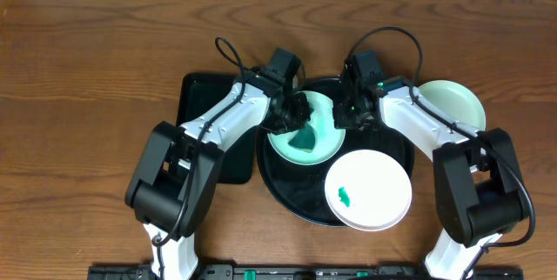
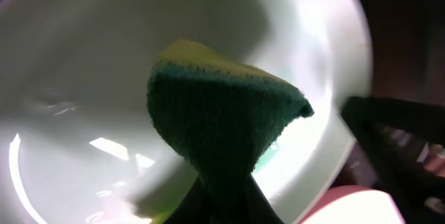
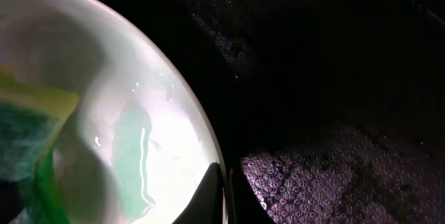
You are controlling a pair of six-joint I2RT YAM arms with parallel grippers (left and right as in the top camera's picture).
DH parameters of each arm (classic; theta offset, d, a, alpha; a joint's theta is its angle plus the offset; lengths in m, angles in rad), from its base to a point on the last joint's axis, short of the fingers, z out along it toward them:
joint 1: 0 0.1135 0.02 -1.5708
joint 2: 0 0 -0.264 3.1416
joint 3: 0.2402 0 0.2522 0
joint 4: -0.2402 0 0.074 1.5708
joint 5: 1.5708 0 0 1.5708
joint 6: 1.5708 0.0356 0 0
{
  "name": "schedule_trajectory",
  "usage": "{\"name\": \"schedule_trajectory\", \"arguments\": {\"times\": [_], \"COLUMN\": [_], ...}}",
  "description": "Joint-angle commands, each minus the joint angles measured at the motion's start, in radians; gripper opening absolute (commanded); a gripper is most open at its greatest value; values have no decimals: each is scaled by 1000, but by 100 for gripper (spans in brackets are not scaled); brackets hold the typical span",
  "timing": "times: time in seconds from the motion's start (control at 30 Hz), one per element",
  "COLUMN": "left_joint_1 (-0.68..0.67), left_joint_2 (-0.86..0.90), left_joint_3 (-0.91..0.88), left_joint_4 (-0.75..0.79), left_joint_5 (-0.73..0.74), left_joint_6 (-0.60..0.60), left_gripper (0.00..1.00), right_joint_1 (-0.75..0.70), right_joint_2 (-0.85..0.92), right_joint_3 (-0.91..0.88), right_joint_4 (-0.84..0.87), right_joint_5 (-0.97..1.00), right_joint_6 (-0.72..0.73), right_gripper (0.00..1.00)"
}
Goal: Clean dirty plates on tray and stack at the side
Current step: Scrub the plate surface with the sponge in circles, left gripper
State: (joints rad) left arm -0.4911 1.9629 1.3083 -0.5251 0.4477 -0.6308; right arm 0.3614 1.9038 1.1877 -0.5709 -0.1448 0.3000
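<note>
A mint-green plate (image 1: 306, 137) lies on the black tray (image 1: 287, 190) at its back. My left gripper (image 1: 291, 115) is shut on a green and yellow sponge (image 2: 219, 116) and presses it into that plate (image 2: 83, 57). My right gripper (image 1: 351, 116) is shut on the plate's right rim (image 3: 208, 140), one finger inside and one outside. A white plate (image 1: 368, 189) with a small green smear (image 1: 344, 196) lies on the tray's front right. A second mint-green plate (image 1: 452, 106) sits on the table to the right of the tray.
A smaller rectangular black tray (image 1: 196, 97) lies left of the black tray, under my left arm. The brown wooden table (image 1: 87, 71) stretches to both sides and behind.
</note>
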Motion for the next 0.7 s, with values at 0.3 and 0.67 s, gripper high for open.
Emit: {"name": "schedule_trajectory", "arguments": {"times": [0.3,0.67], "left_joint_1": [-30,-64], "left_joint_2": [-53,-23], "left_joint_3": [18,18], "left_joint_4": [56,135], "left_joint_5": [-48,-46], "left_joint_6": [-24,-68], "left_gripper": [7,7], "right_joint_1": [19,19], "right_joint_2": [14,14], "right_joint_3": [-6,-6], "right_joint_4": [3,3], "right_joint_5": [-10,-10], "right_joint_6": [-2,-2], "right_gripper": [1,1]}}
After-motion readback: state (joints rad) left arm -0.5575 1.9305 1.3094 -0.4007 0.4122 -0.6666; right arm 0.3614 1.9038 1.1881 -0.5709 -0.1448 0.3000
